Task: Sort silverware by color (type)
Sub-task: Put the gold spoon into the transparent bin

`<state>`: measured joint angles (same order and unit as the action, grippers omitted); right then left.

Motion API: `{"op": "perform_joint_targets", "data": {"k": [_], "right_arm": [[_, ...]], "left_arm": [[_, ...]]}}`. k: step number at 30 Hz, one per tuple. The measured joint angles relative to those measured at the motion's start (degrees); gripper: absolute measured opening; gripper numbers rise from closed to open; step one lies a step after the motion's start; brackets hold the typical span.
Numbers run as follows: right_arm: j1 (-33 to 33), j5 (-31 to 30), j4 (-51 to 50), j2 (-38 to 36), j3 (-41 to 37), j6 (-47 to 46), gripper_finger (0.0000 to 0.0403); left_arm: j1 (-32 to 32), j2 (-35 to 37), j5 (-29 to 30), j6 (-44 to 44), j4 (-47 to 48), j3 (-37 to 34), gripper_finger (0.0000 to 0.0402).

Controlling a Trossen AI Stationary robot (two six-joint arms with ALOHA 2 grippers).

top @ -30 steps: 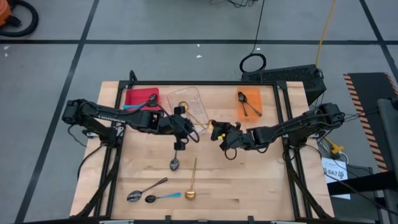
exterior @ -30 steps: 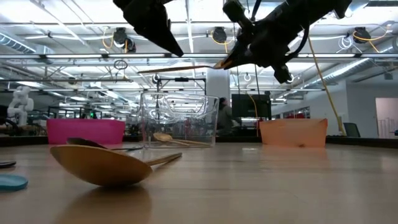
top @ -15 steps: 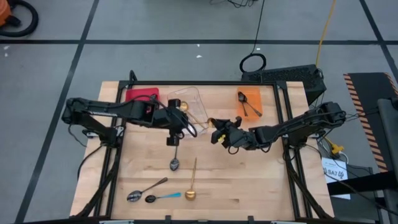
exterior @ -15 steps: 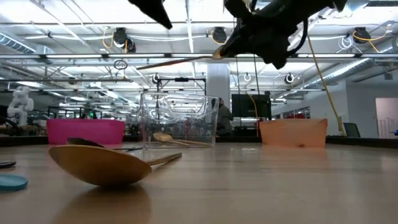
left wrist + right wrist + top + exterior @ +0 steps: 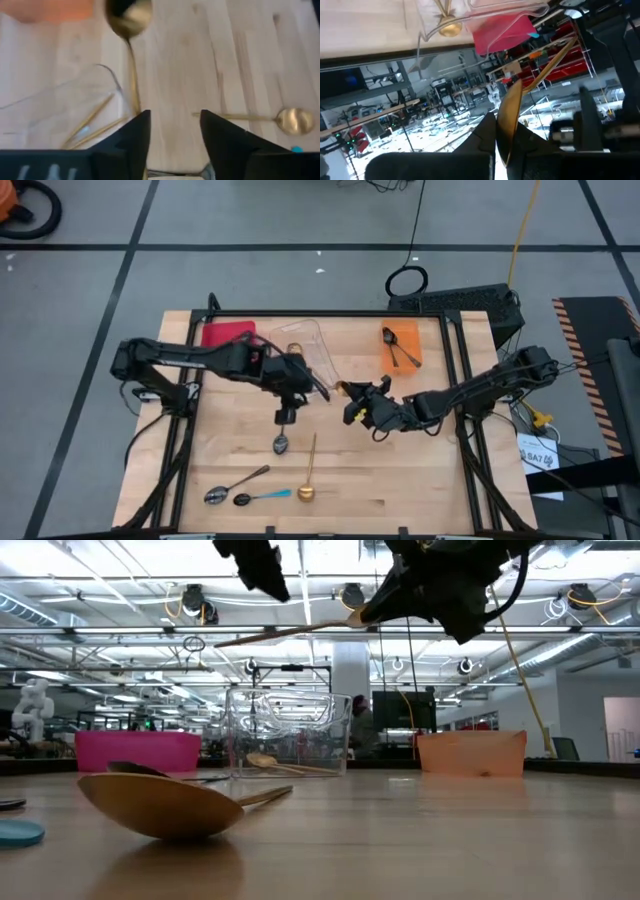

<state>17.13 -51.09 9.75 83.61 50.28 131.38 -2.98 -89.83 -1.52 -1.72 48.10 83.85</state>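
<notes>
Gold spoon [image 5: 290, 633] is hanging in mid-air above the table, its bowl pinched in the closed right gripper [image 5: 349, 402], slim handle reaching toward the left gripper [image 5: 291, 383], whose fingers [image 5: 131, 140] are standing apart above the handle without clamping it. Just below, the clear plastic bin [image 5: 310, 350] is holding more gold spoons. Beside it the pink bin [image 5: 226, 335] is showing a blue handle, and the orange bin [image 5: 402, 348] is cradling dark metal spoons. Lying loose on the pale wooden table [image 5: 400, 470] are another gold spoon [image 5: 309, 476], two silvery spoons [image 5: 233, 484] and a blue-handled spoon [image 5: 262, 496].
</notes>
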Motion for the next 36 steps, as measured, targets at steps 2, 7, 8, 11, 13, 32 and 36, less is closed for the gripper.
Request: {"op": "perform_joint_targets", "data": {"k": [2, 7, 8, 11, 13, 32, 36], "right_arm": [[0.37, -0.04, -0.06, 0.0, 0.0, -0.12, 0.0004], [1.76, -0.09, -0.32, 0.0, 0.0, -0.1, 0.0004], [1.96, -0.07, -0.25, 0.0, 0.0, -0.12, 0.0004], [2.47, -0.09, -0.12, 0.0, 0.0, -0.14, 0.0004], [2.56, -0.08, -0.19, 0.0, 0.0, -0.14, 0.0004], [2.94, -0.29, -0.32, 0.0, 0.0, -0.55, 0.0013], [2.94, 0.02, 0.64, -0.04, 0.0, -4.04, 0.0053]], "left_arm": [[-0.32, -1.6, -0.06, -0.24, -0.06, 0.0, 0.0198], [0.24, -4.19, -0.06, -0.18, 0.42, -0.01, 0.0213], [0.46, -4.5, 0.01, -0.01, 0.47, -0.02, 0.0213], [0.56, -5.49, -0.02, 0.37, 0.54, -0.02, 0.0214], [0.56, -5.65, -0.02, 0.37, 1.04, -0.04, 0.0214], [-0.4, -5.56, 1.14, 3.43, 1.72, -0.12, 0.0026], [-1.15, -5.56, 2.61, 2.11, -0.99, -0.2, 0.0026]]}}
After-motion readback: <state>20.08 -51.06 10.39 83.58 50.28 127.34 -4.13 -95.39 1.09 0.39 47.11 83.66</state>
